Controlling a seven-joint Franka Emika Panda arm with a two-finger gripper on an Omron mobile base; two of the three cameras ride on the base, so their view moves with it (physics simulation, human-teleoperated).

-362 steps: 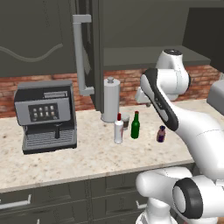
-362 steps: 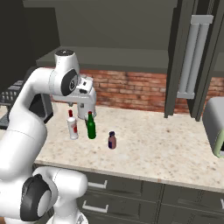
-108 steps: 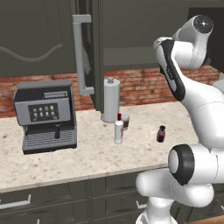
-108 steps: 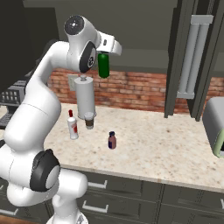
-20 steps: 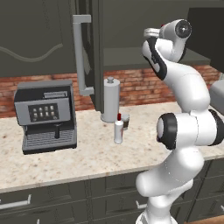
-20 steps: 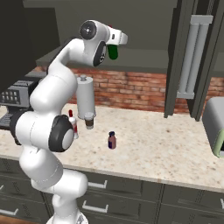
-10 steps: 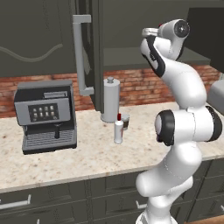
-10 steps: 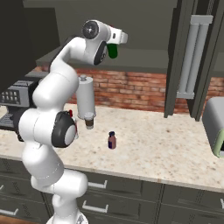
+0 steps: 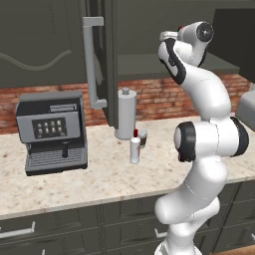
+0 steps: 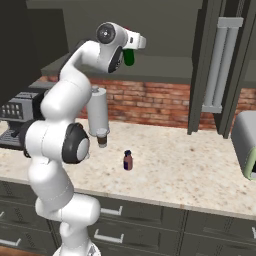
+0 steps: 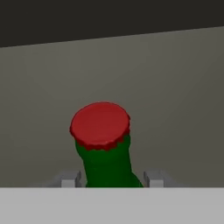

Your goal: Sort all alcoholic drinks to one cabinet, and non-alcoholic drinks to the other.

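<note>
Held in the gripper at the open wall cabinet, the green bottle is still in the air, not yet on the shelf, red cap facing the hand camera. The gripper brackets the bottle below the neck: both fingertips show on either side, the jaws closed and still holding it. Below, on the counter, the white bottle with red cap stands by the coffee cup in front of the grey canister, toward the back edge. The small purple bottle stands alone nearer the counter's front edge. Coffee machine at the counter's left end. Judged risks: the bottle is tall and narrow and close to the shelf lip, so carrying it further could knock it on the cabinet or shelf edge; opening the jaws before it rests on the shelf would let it fall. The cabinet door hangs open beside the arm's path, and a wide swing down could strike it.
</note>
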